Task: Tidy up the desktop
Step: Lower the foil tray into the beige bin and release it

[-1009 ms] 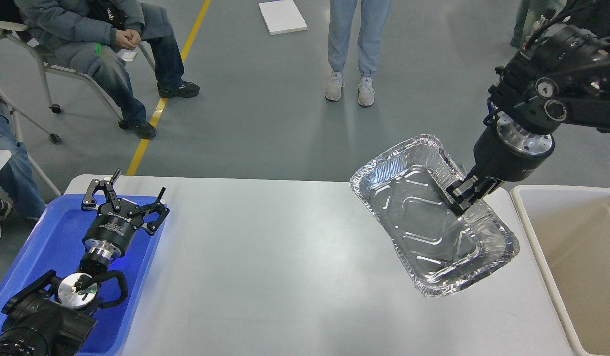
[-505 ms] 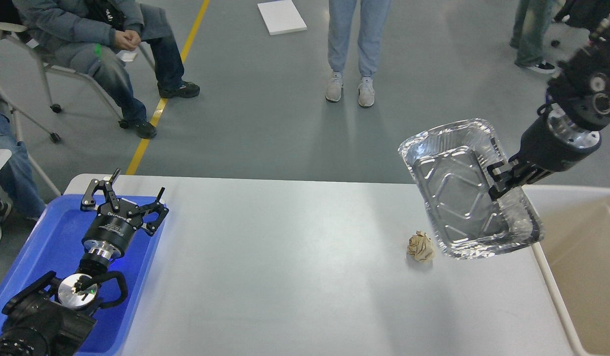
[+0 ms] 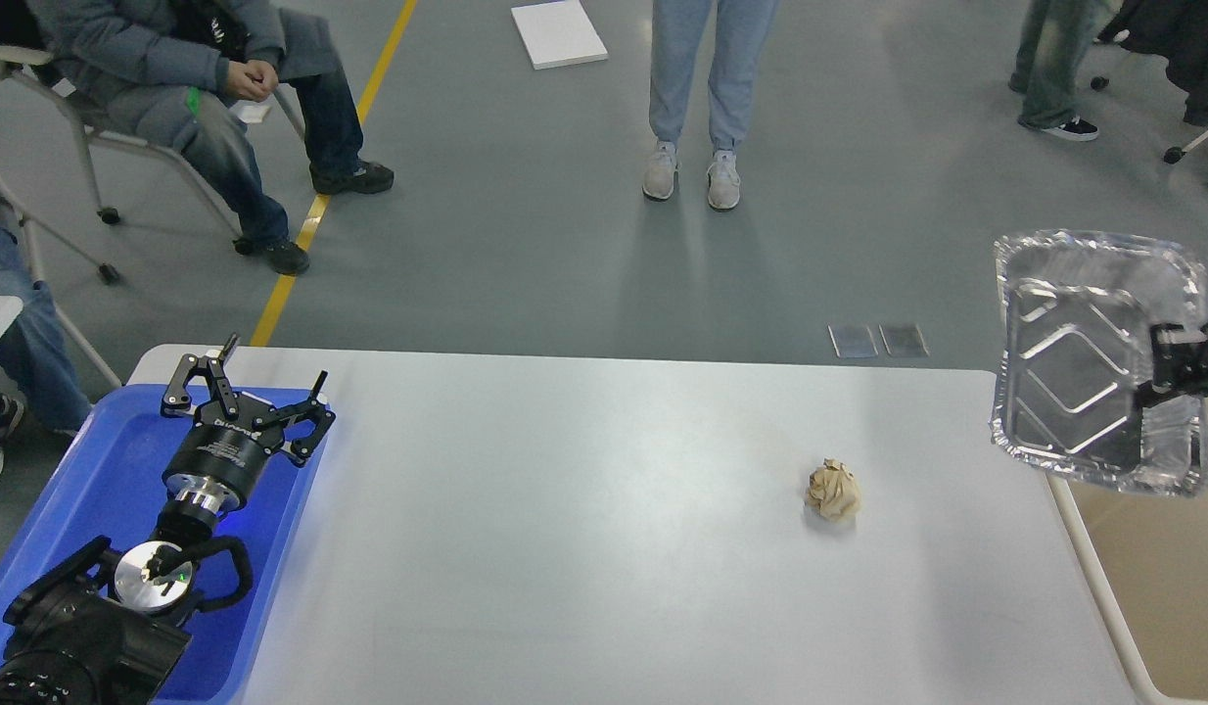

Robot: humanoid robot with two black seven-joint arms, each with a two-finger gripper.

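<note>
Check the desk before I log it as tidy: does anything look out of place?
Yes. A crumpled brown paper ball lies loose on the desktop, right of centre. The right gripper holds a foil tray tipped steeply beside the table's right edge.

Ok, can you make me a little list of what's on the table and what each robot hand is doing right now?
desktop: light grey-white, one loose item on it
crumpled paper ball: tan, lying on the desktop right of the middle, nothing touching it
foil tray: silver, tilted, held up in the air over the beige bin
right gripper: shut on the foil tray's rim
left gripper: open, empty, over the blue tray
blue tray: at the desktop's left end
</note>
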